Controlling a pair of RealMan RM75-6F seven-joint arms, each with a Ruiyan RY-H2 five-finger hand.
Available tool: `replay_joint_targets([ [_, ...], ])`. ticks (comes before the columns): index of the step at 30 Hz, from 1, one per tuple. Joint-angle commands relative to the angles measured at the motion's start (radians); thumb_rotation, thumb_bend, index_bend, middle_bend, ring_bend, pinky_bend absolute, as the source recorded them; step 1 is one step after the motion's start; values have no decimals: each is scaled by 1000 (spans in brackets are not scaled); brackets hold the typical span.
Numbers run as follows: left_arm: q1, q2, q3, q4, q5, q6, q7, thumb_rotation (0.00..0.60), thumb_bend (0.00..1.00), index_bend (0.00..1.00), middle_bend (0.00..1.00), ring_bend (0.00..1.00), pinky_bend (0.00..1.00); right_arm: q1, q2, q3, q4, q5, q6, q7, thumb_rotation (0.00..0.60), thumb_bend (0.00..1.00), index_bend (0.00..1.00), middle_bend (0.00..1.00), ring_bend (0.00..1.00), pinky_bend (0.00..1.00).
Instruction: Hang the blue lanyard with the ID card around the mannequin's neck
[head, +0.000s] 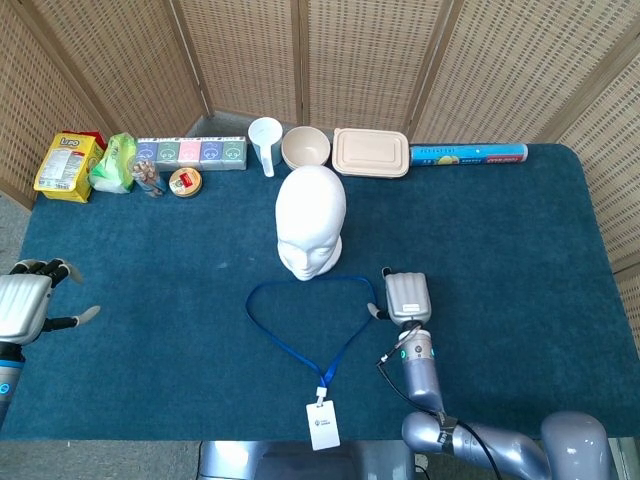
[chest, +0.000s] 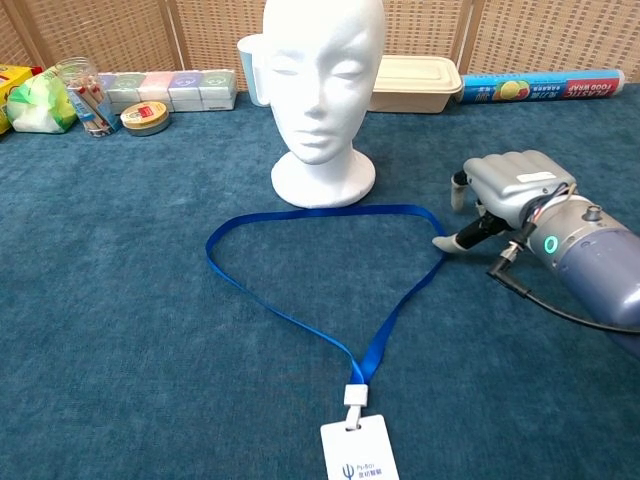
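Head view: we see the blue lanyard (head: 300, 325) flat on the table (head: 520, 250) as an open loop in front of the mannequin head (head: 311, 221), ID card (head: 322, 426) at the near edge. Left hand (head: 25, 305) at far left, fingers apart, holding nothing.

Chest view: right hand (chest: 505, 195) just beside the loop's right corner, fingers curled, thumb at the strap; we cannot tell if it grips.

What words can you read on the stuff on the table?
"PLASTIC FOOD WRAP" on the blue wrap box.
"Lino", roughly, on the yellow snack bag; partly blurred.
ID card: a logo and small print, too blurry to read.
Row of small boxes and round tin: labels too small.
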Motion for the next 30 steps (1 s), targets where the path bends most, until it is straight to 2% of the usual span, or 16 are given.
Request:
replay_joint_targets([
  [1,0,0,0,0,1,2,-1,415,145,466,418,423,297,-2,1,-4,6,2,0,-1,333,298,353,788,1000,1000],
  [14,-3,-8,2,6,6,3,-8,417,145,466,418,423,297,-12,19,-21,-11,-12,10,1,333,338,412,792,1000,1000],
  [30,-4,-20,6,31,-1,-7,-23,415,145,466,418,423,297,21,-4,-9,20,-1,-11,-26,332,388,467,799,1000,1000],
])
